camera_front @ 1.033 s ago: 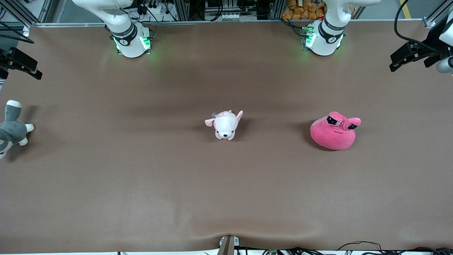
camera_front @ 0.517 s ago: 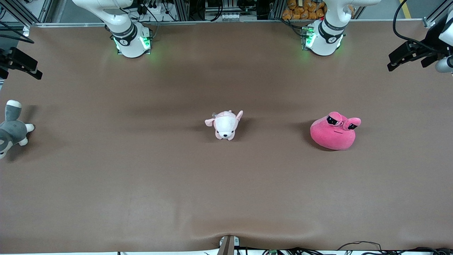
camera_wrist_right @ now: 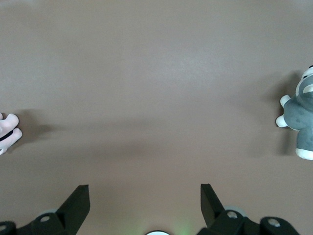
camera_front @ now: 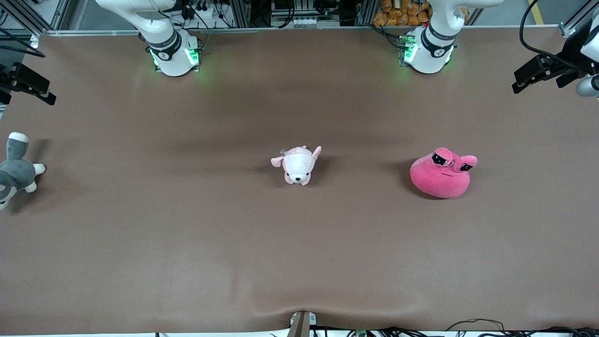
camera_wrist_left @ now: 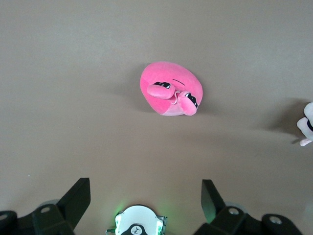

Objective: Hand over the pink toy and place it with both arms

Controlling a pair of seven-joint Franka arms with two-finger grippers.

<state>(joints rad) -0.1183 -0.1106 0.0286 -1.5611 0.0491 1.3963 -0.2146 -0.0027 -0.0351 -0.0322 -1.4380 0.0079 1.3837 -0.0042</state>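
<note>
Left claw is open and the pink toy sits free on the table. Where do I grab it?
Grip the pink toy across its rounded body, below the stalk eyes, probably coming straight down with the left claw. The body is broad and soft, the eyes small and floppy, and nothing crowds it.

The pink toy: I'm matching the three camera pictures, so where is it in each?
Front view: pink toy on the table toward the left arm's end.
Left wrist view: pink toy, centred.
Right wrist view: not in it.
Shared landmark: puppy plush, at picture edge in both wrist views.
</note>
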